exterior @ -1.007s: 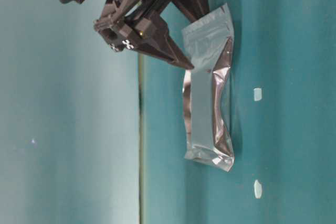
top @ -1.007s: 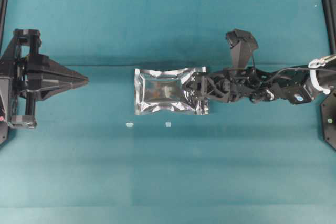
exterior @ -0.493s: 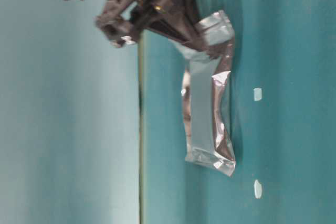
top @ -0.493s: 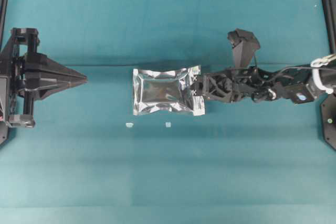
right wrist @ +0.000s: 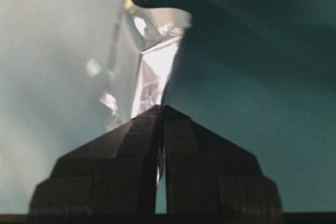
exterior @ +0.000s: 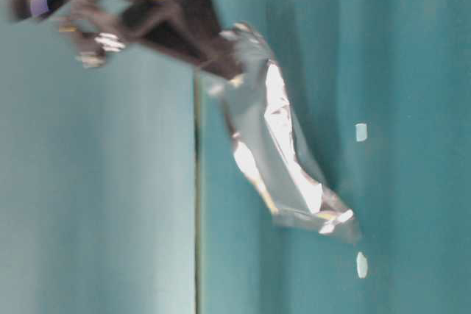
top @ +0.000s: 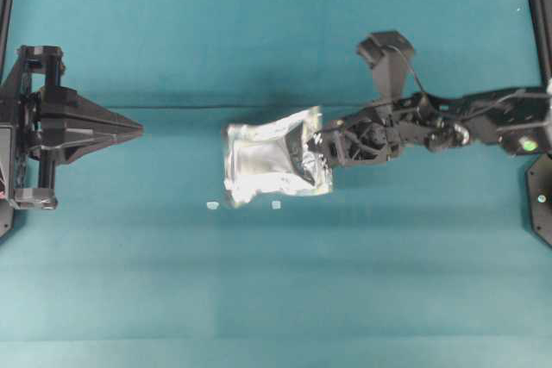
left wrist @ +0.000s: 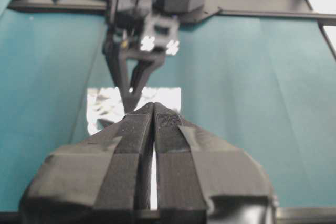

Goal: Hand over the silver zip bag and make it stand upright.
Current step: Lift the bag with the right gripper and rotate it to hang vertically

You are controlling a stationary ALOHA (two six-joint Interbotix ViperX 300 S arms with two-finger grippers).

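The silver zip bag (top: 274, 158) is a crinkled foil pouch near the middle of the teal table. My right gripper (top: 316, 146) is shut on its right edge, and that end is raised and tilted while the far corner (exterior: 335, 220) stays near the cloth. In the right wrist view the silver zip bag (right wrist: 144, 72) runs out from between the closed fingertips of my right gripper (right wrist: 160, 109). My left gripper (top: 138, 129) rests shut and empty at the left side, pointing at the bag. In its own view my left gripper (left wrist: 153, 106) faces the silver zip bag (left wrist: 105, 106).
Two tiny white bits (top: 212, 205) (top: 276, 205) lie on the cloth just in front of the bag. Black frame posts (top: 542, 6) stand at the far corners of the table.
My right gripper went from open around the bag's right edge to shut on it, then lifted and twisted that end. The left arm stayed still.
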